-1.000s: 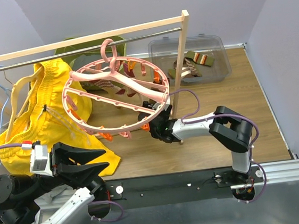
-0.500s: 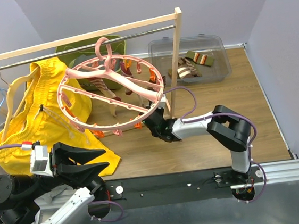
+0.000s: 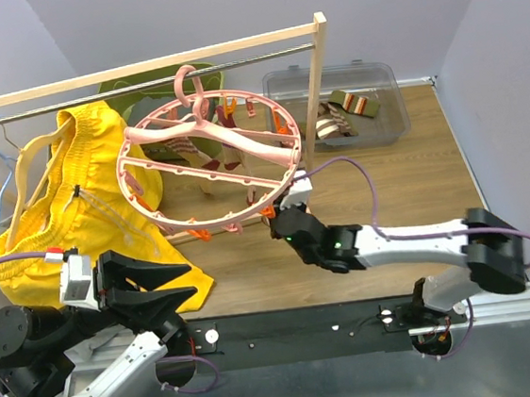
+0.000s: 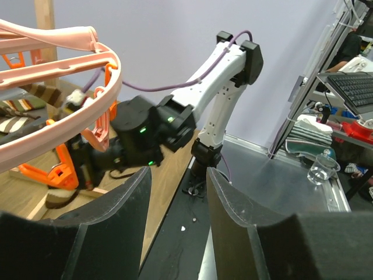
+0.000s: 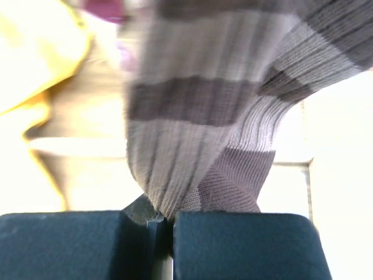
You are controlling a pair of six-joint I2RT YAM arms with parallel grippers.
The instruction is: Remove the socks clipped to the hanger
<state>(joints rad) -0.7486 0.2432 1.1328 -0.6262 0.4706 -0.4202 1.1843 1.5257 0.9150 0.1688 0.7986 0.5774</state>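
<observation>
Top view: the pink ring hanger (image 3: 158,129) hangs by its hook from the metal rail (image 3: 138,70), a little toward 11 o'clock from the picture's centre, and is tilted with its near rim lower. Socks (image 3: 184,150) dangle under it among the spokes. The right gripper (image 3: 277,218) sits at the ring's 5 o'clock edge, right below the rim and beside the orange clips (image 3: 198,234). Its jaws cannot be made out from here. At 9 o'clock, yellow shorts (image 3: 58,211) droop from the rail. At 1 o'clock, a clear bin (image 3: 278,93) on the table (image 3: 360,198) holds more socks. The left gripper (image 3: 181,288) is at 7 o'clock, low and well apart from the ring.

Left wrist view: the left gripper (image 4: 176,181) has its fingers spread with nothing between them. The hanger's rim curves in at 10 o'clock, with orange clips below it at 9 o'clock. The right arm (image 4: 221,76) reaches in from 1 o'clock toward those clips.

Right wrist view: the right gripper (image 5: 169,224) at 6 o'clock has its pads pressed together on the lower end of a striped sock (image 5: 198,116), grey-beige with purple bands, which runs up toward 12 o'clock. Yellow cloth shows at 9 o'clock.
</observation>
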